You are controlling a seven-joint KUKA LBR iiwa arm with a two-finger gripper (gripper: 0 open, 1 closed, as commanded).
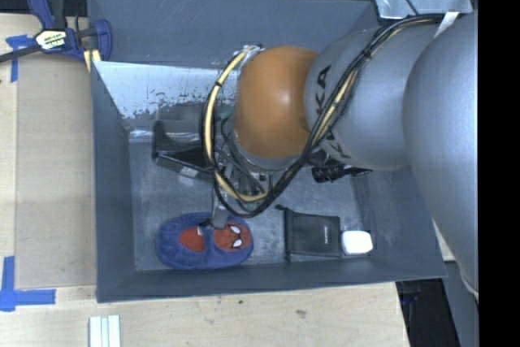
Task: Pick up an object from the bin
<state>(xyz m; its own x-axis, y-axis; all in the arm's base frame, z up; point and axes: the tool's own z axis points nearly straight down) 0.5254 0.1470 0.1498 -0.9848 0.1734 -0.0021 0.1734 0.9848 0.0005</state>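
Observation:
My gripper (218, 220) reaches down from under the orange cover at the bin's front middle. Its tip stands at the top edge of a blue plush slipper (185, 249) with two red spider-mask faces, which lies flat against the front wall. Whether it touches the slipper I cannot tell. Right of the slipper lies a flat black wallet-like case (312, 236), and a small white rounded block (357, 242) rests against the case's right side. A black angular object (177, 145) lies at the back left, partly hidden behind the arm's cables.
The arm and its orange cover hang over the bin's middle and right, hiding the floor beneath. Bare floor shows at the left between the black object and the slipper.

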